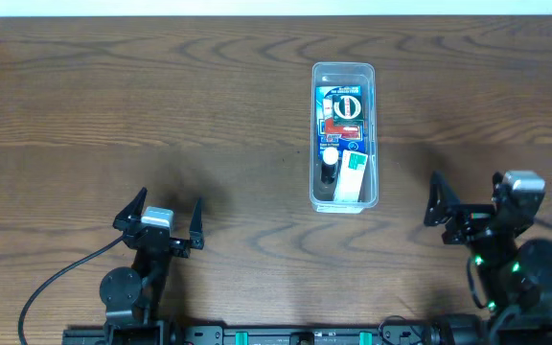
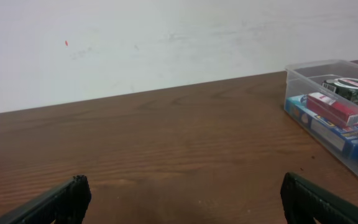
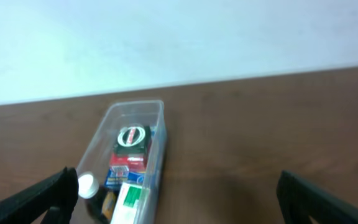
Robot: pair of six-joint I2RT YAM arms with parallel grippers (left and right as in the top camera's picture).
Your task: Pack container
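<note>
The clear plastic container [image 1: 344,70] stands on the wooden table, right of centre. It holds a dark box with a round white logo [image 1: 345,105], a red box [image 1: 338,127], a blue box, a small white-capped bottle [image 1: 330,156] and a green-and-white box [image 1: 353,175]. It also shows in the left wrist view [image 2: 303,70] and the right wrist view [image 3: 158,140]. My left gripper [image 1: 159,219] is open and empty at the front left, far from the container. My right gripper [image 1: 466,206] is open and empty at the front right, apart from the container.
A white wall [image 2: 166,37] runs behind the table's far edge. Dark wood table [image 1: 161,115] surrounds the container. A black cable [image 1: 56,283] trails from the left gripper.
</note>
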